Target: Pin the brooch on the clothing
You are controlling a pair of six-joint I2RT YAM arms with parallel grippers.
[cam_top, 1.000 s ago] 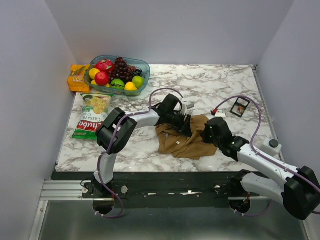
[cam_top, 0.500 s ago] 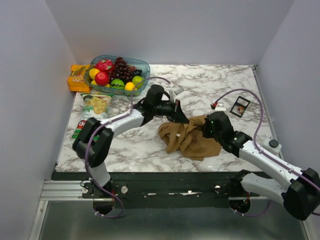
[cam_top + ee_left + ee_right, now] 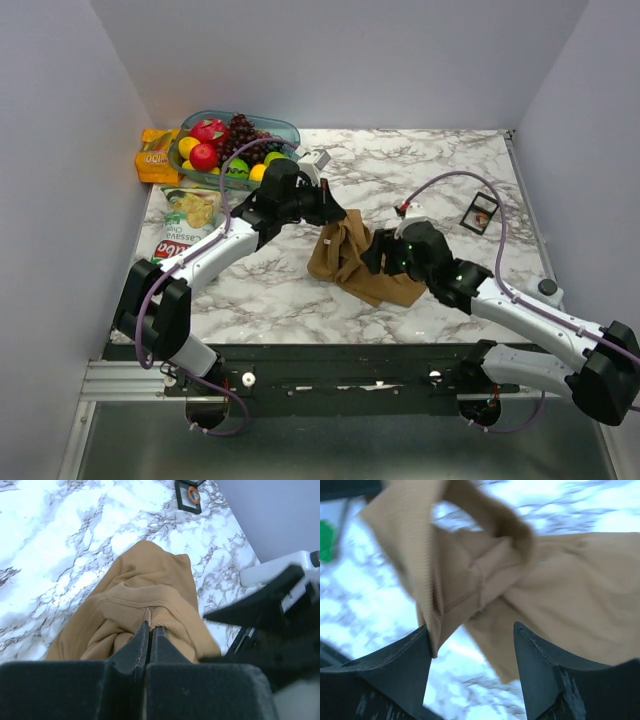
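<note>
The clothing [image 3: 352, 262] is a tan top bunched at mid-table, its upper edge lifted. My left gripper [image 3: 335, 216] is shut on a ribbed fold of that edge, the fingertips [image 3: 150, 628] pressed together on the clothing [image 3: 150, 585]. Just right of the heap, my right gripper [image 3: 378, 256] stands open. In the right wrist view, its gripper [image 3: 472, 630] has the clothing [image 3: 560, 595] hanging in front of it, and a ribbed edge brushes the left finger [image 3: 415, 650]. The brooch [image 3: 194, 495], a small reddish round, lies in a black square tray [image 3: 481, 213] at the right.
A clear bowl of fruit [image 3: 235, 148] sits at the back left, with an orange packet [image 3: 155, 155] beside it. A green-and-white chips bag [image 3: 188, 228] lies near the left edge. Grey walls close off three sides.
My left gripper shut on the clothing and pulled it left and up. My right gripper let go of the cloth and opened, following it leftward.
</note>
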